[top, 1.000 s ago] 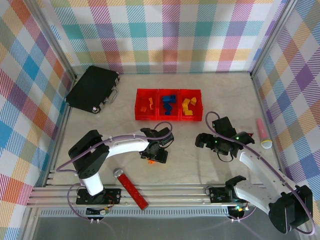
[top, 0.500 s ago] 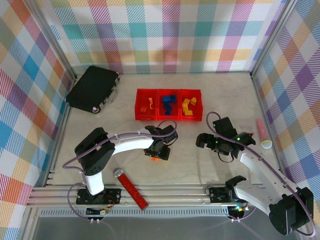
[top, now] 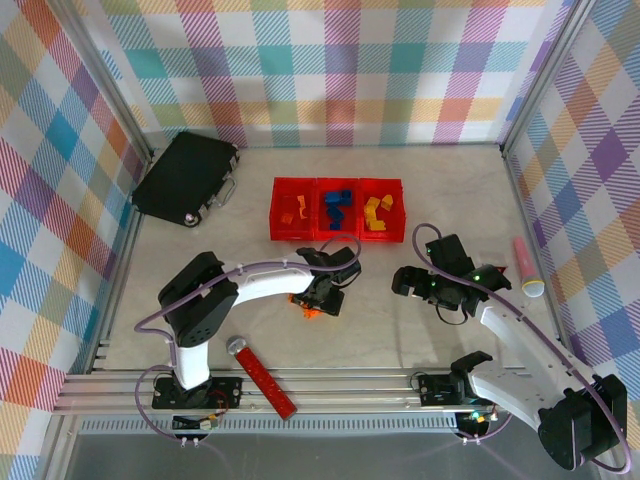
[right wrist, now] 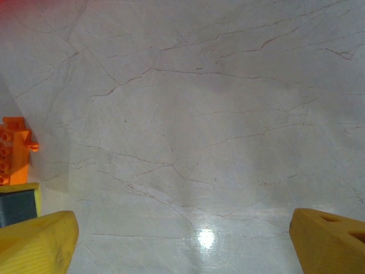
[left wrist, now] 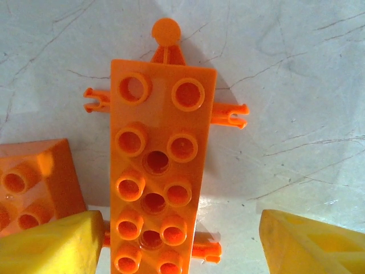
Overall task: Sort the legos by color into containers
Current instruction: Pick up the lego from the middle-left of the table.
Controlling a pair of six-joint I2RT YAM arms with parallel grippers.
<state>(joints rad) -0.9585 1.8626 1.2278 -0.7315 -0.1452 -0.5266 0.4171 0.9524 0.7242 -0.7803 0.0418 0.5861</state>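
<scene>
Orange lego (left wrist: 154, 177) lies within the spread-apart left gripper (left wrist: 182, 242) in its wrist view, mostly hidden from above.

Pale, marble-veined bench (top: 470, 200) enclosed at back and both sides by pastel plaid walls (top: 330, 60); a ribbed metal rail (top: 340, 392) lines its near edge; bright glare (right wrist: 203, 238) on its surface.

Glossy, smooth plastic is seen on the orange lego (left wrist: 157, 177); the table (right wrist: 228, 114) — pale, marble-veined — is polished, a glare spot reflected on it.
</scene>
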